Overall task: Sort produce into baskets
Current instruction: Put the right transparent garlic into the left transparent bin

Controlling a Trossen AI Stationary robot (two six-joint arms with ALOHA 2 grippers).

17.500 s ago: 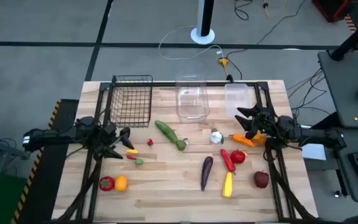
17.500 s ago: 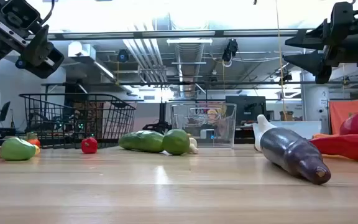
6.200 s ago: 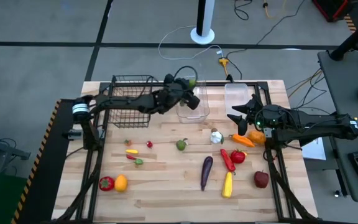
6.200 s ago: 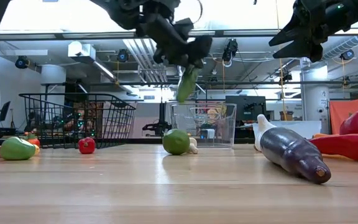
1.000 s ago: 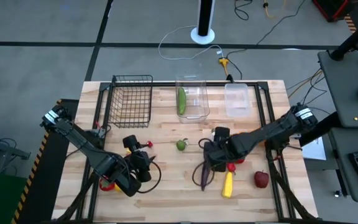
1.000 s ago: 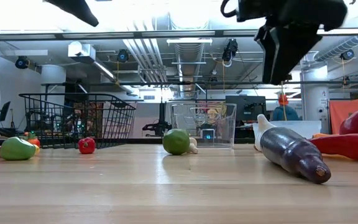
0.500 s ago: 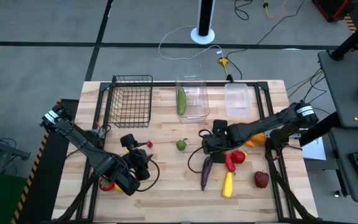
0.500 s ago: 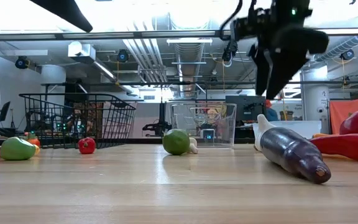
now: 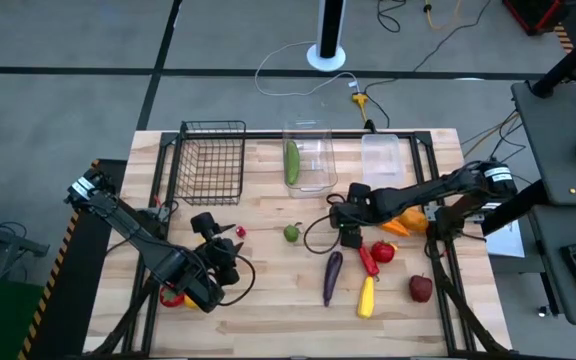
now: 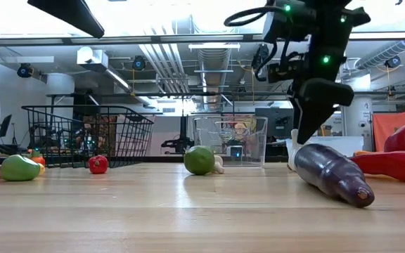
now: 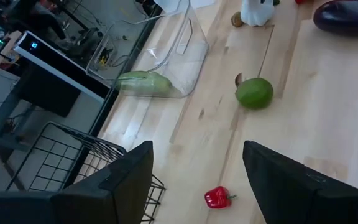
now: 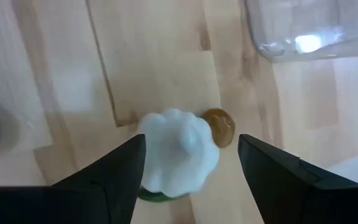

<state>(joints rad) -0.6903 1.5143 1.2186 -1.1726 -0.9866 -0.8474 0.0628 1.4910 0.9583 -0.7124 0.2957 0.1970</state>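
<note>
My right gripper (image 12: 191,168) hangs open, pointing down over the white garlic (image 12: 178,153). One finger stands on each side of the garlic, and a gap shows on only one side. In the high view this gripper (image 9: 348,228) hides the garlic. My left gripper (image 11: 194,186) is open and holds nothing. It sits above the table's near left, facing a small red pepper (image 11: 219,197) and a green round fruit (image 11: 254,92). A cucumber (image 9: 292,162) lies in the taller clear bin (image 9: 313,175).
The black wire basket (image 9: 211,160) stands far left and the shallow clear bin (image 9: 380,160) far right. An eggplant (image 9: 332,277), red pepper (image 9: 367,258), tomato (image 9: 384,252), yellow pepper (image 9: 367,296), apple (image 9: 421,288) and orange pepper (image 9: 396,226) lie near the right gripper.
My right gripper has gone from above the eggplant toward the table's far edge and come down over the garlic, still pointing down.
</note>
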